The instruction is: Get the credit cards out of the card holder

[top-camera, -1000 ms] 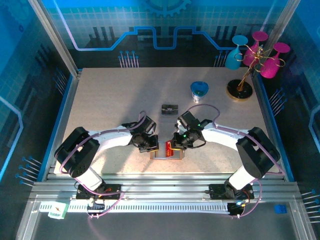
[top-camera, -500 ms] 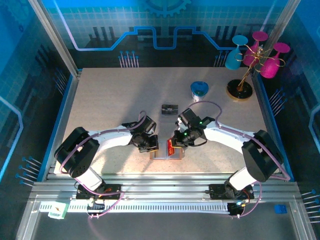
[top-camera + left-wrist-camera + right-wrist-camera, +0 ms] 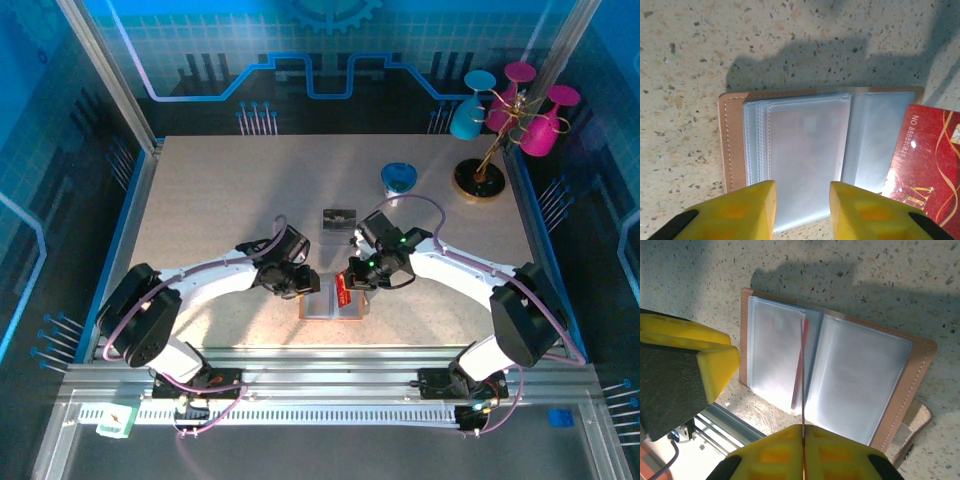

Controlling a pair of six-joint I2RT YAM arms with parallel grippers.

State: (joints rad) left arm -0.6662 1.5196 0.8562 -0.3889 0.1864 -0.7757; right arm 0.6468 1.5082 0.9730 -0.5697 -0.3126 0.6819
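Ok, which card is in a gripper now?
The red card, pinched by the right gripper above the card holder; the dark card lies free on the table.

1. We read "NO 88888021" in pale print on the red card. It runs sideways along the card's left edge, and the last digits are hard to make out.
2. That card sits just right of the jaws of the left gripper.

Blue cup well beyond card holder
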